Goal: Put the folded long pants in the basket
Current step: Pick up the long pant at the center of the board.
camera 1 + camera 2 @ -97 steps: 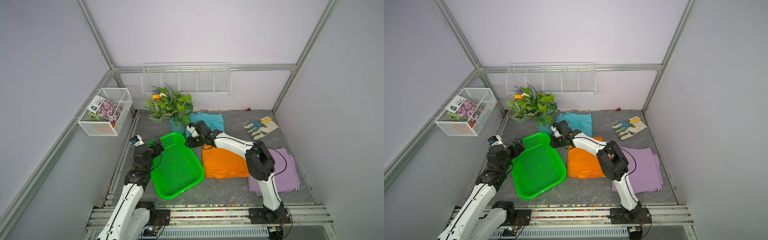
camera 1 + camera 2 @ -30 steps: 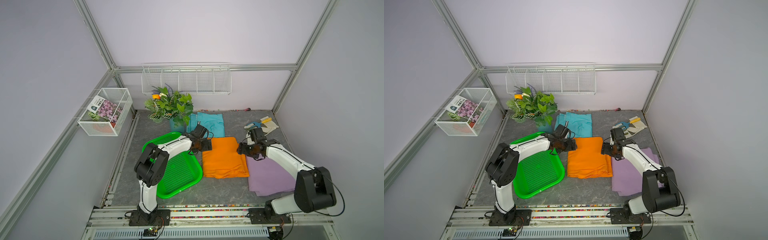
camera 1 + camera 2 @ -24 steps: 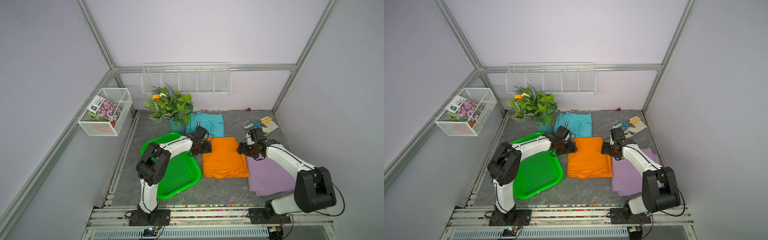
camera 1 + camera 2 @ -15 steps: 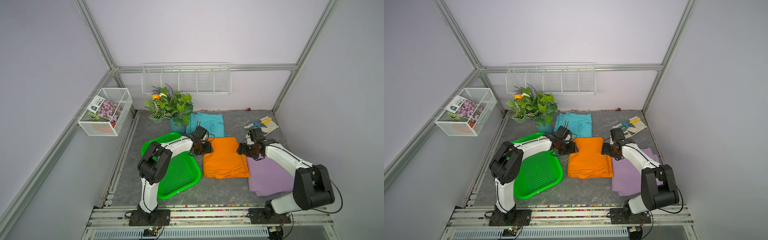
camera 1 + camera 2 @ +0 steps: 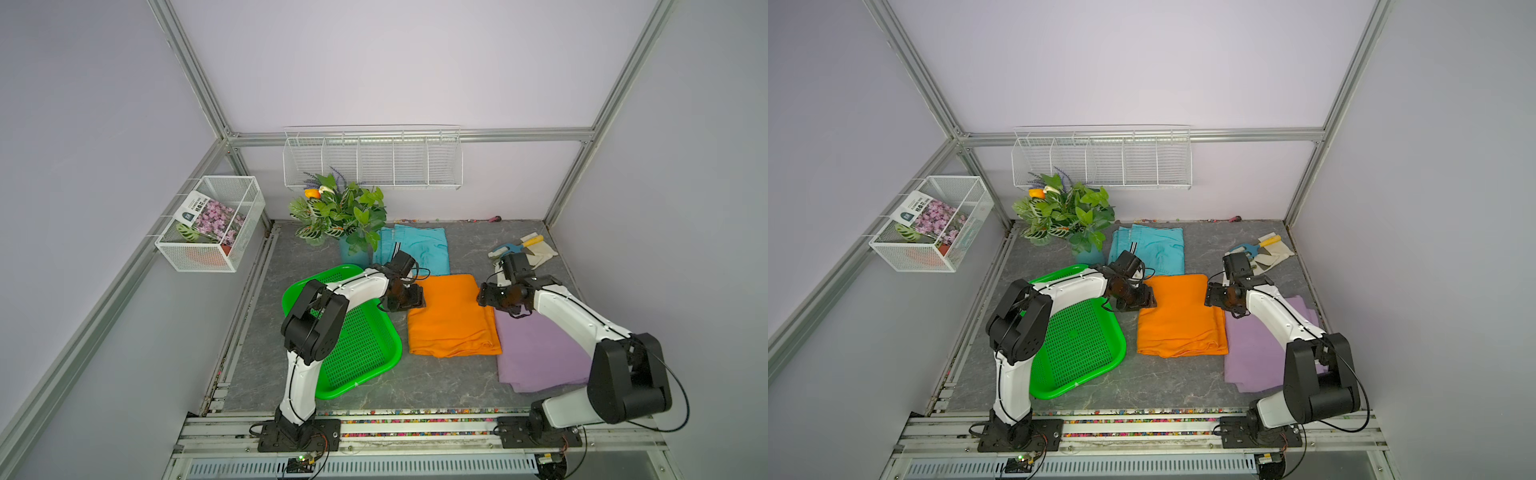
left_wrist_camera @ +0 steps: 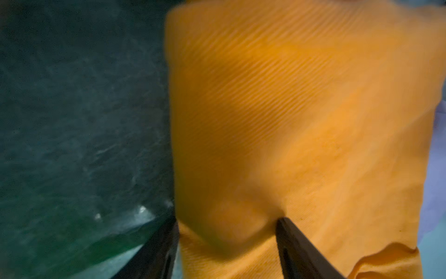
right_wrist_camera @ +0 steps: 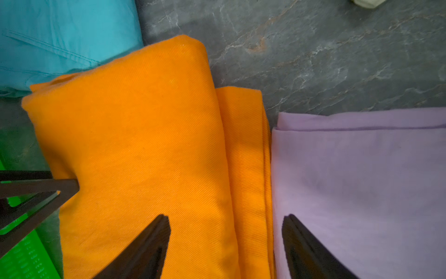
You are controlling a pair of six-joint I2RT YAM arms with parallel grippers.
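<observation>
Two claws, both with jaws parted. The left claw (image 6: 225,218) straddles one edge of the orange pants (image 5: 451,320), its fingertips pressing into the cloth. The right claw (image 7: 226,217) spans the seam between these and the lavender pants (image 5: 536,353). Three folded pants, counting the teal pants (image 5: 424,249), lie on the surface (image 5: 415,382), all outside the one green basket (image 5: 395,357). The left arm reaches across the basket; the right arm stretches low over the lavender pants.
</observation>
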